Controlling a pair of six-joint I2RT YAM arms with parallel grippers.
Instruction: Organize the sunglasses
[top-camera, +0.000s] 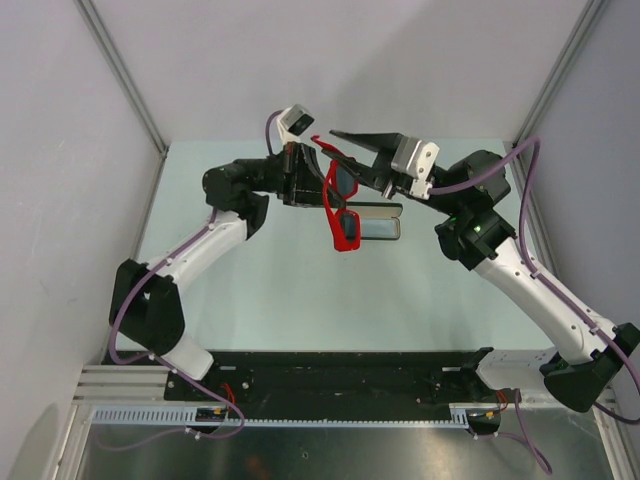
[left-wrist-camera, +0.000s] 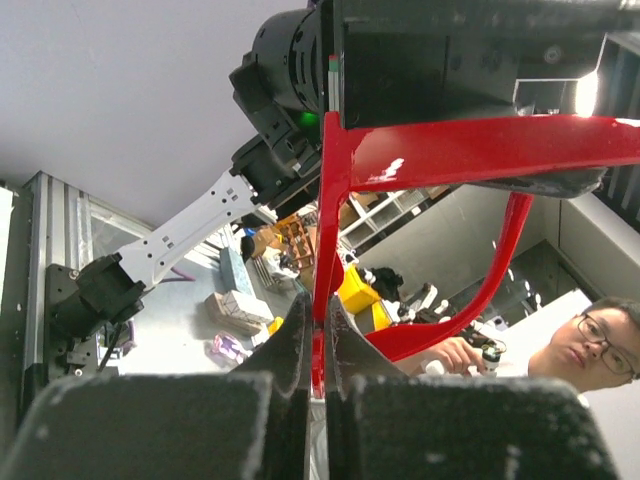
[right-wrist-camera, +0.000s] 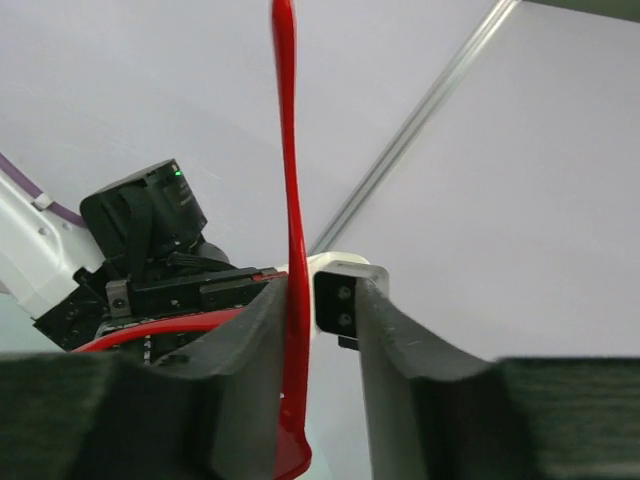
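The red-framed sunglasses (top-camera: 342, 205) hang in the air above the middle of the table, between my two grippers. My left gripper (top-camera: 312, 185) is shut on the bridge of the sunglasses; in the left wrist view the fingers (left-wrist-camera: 296, 350) pinch the frame, and an arm (left-wrist-camera: 480, 150) runs across above my left gripper (left-wrist-camera: 320, 322). My right gripper (top-camera: 345, 145) is open around one red arm (right-wrist-camera: 288, 150). In the right wrist view that arm lies against the left finger (right-wrist-camera: 262, 330) of my right gripper (right-wrist-camera: 325, 295), with a gap to the right finger.
A black oblong case (top-camera: 380, 224) lies on the pale green table (top-camera: 300, 300) right under the sunglasses. Grey walls with metal posts close in the left, back and right sides. The arm bases and a black rail (top-camera: 340, 380) line the near edge.
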